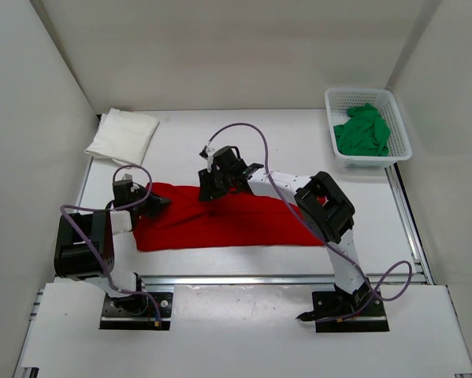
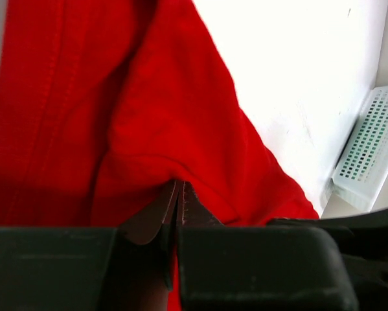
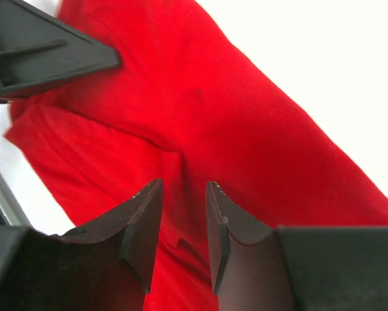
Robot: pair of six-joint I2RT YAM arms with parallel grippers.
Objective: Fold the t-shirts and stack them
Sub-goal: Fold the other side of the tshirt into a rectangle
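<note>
I see the red t-shirt (image 1: 220,216) lying as a long folded band across the near middle of the counter (image 1: 291,146). Its left end is pinched in the left fingers (image 2: 148,223), which are closed tight on a bunch of the cloth. The right fingers (image 3: 142,227) hang over the band's far edge, parted a little, gripping nothing. The white t-shirt (image 1: 123,135) sits folded at the far left corner, and the green t-shirt (image 1: 363,130) lies crumpled in the basket (image 1: 373,162) at far right.

Open tabletop (image 1: 306,142) between red shirt (image 1: 212,228), basket (image 1: 362,92)
</note>
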